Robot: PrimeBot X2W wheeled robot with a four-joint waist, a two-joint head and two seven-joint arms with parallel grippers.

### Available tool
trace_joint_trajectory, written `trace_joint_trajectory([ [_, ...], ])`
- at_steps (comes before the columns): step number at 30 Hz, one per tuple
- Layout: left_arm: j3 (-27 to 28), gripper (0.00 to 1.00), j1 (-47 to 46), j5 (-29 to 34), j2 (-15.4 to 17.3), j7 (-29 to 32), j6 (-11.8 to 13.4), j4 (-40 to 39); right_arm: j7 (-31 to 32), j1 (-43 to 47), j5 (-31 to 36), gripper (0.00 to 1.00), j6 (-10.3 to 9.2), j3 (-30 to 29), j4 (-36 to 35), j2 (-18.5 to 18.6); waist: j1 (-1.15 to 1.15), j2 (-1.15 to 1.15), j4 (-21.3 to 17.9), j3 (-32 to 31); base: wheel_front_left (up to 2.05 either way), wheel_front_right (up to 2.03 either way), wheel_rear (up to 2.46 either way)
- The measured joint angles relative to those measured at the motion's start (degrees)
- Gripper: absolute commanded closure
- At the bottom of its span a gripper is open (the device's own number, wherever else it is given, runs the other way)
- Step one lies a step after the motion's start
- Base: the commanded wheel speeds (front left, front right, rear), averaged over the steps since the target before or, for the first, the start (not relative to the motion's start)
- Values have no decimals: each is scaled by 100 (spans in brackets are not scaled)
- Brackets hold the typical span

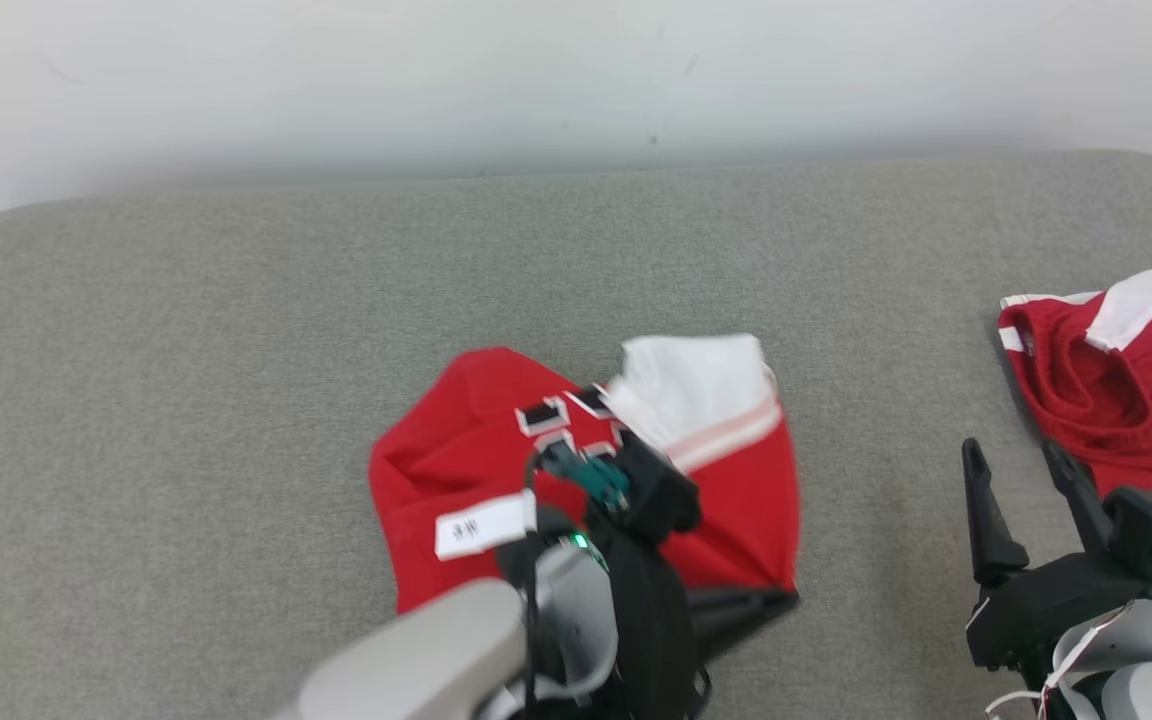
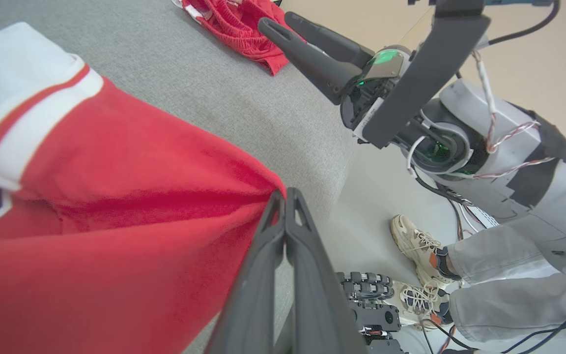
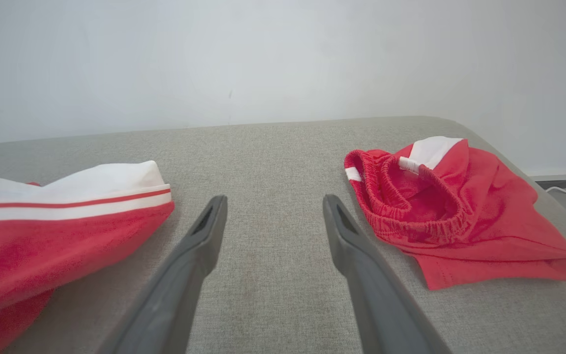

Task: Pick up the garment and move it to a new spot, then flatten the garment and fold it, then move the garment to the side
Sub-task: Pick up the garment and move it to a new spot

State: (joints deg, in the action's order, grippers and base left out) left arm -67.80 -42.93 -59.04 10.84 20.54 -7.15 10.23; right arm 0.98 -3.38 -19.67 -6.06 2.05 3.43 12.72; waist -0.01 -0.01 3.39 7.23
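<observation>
Left gripper (image 2: 285, 195) is pinching the near-right corner of the soft, light garment (image 1: 456, 440), which should drape limply; right gripper (image 3: 273, 202) is hovering wide open.

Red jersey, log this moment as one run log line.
left tool: shut on red jersey edge | right tool: open, empty | jersey: crumpled, unfolded | red shorts: to the right, untouched

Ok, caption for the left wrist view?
Left gripper shut on the edge of the jersey; open right gripper beyond, near the shorts.
</observation>
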Motion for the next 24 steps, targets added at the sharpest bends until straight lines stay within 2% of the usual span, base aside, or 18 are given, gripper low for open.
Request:
trace_joint_trajectory([
  [8, -390, 100, 825, -29, -179, -196, 0, 637, -33, 44, -41, 0, 54, 120, 59, -43, 1, 1, 116, -133, 0, 0, 0],
  [9, -408, 95, 868, 7, -199, -230, 0, 719, -33, 43, -41, 0, 54, 126, 75, -49, 1, 1, 123, -154, 0, 0, 0],
  [10, -379, 5, 875, 15, -231, -311, 10, 793, -42, 43, -42, 0, 60, 124, 94, -47, 1, 1, 131, -178, 0, 0, 0],
  [11, -321, 0, 873, 13, -265, -387, 15, 833, -48, 42, -43, 0, 63, 120, 122, -43, 1, 1, 138, -202, 0, 0, 0],
  [16, -267, 0, 871, 88, -342, -626, 36, 879, -57, 47, -59, 0, 123, 110, 257, -27, 1, 1, 179, -366, 0, 0, 0],
  [20, -232, 0, 867, 328, -166, -776, 188, 839, -101, 84, -112, 0, 141, 100, 325, -27, 1, 1, 207, -493, 0, 0, 0],
  [22, -59, 0, 868, 401, 49, -1006, 380, 731, -108, 252, -152, 0, 159, 63, 358, -25, 0, 1, 248, -622, 0, 0, 0],
  [24, -13, 0, 870, 453, 127, -1058, 446, 721, -108, 302, -153, 0, 183, 60, 372, -24, 0, 1, 264, -663, 0, 0, 0],
])
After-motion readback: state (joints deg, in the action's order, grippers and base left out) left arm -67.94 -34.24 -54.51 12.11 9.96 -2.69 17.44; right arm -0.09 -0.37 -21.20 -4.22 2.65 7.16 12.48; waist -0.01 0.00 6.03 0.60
